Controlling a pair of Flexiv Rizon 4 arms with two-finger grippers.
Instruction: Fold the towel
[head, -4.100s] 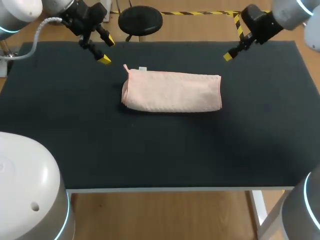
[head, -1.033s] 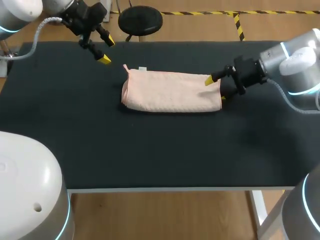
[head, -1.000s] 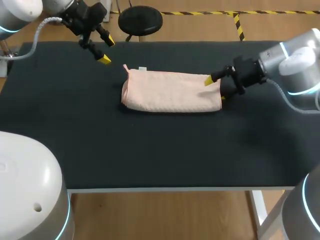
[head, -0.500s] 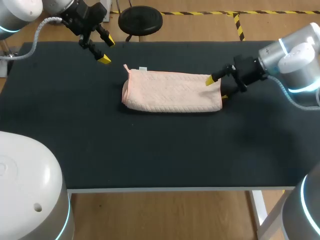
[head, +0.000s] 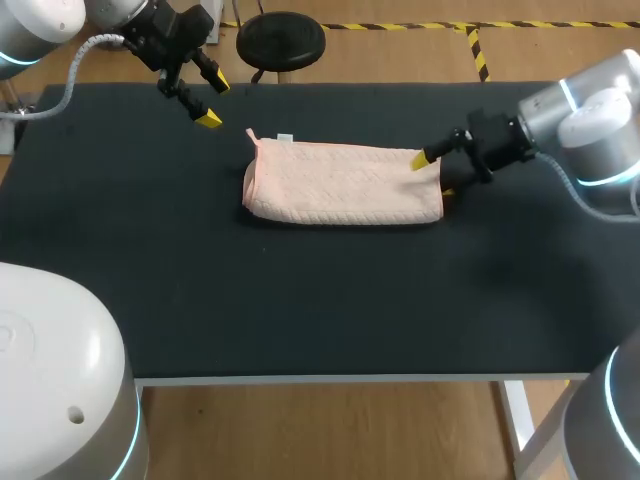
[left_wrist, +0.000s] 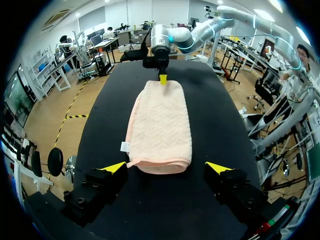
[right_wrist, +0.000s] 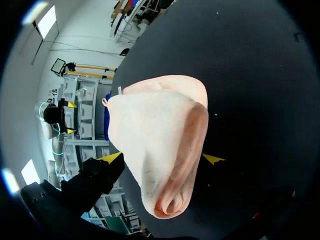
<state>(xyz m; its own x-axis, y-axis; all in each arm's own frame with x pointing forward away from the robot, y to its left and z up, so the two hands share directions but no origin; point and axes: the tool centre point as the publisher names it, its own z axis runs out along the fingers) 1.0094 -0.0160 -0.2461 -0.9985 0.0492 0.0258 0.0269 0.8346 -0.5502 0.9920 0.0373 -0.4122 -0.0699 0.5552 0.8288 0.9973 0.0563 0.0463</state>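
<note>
Watching the head view, I have the towel (head: 340, 182) lying as a long pink strip on the table (head: 300, 300), toward the far side and already doubled over.

The right gripper (head: 432, 175) is at the strip's right end with its jaws spread. One finger is over the far corner and the other is just off the middle of the right edge. The end sits between them, but I don't read it as pinched yet. The left gripper (head: 213, 102) hangs beyond the far left corner, apart from the cloth, with its jaws spread wide on nothing.

I expect the towel to be light, soft and limp, and its woven texture should grip well. The main risk is the layers sliding apart. I'd take hold at the right end and catch every layer in one pinch. Lifted, the middle will likely sag and drag on the mat, so I'd raise it before carrying it over to the left end.
</note>
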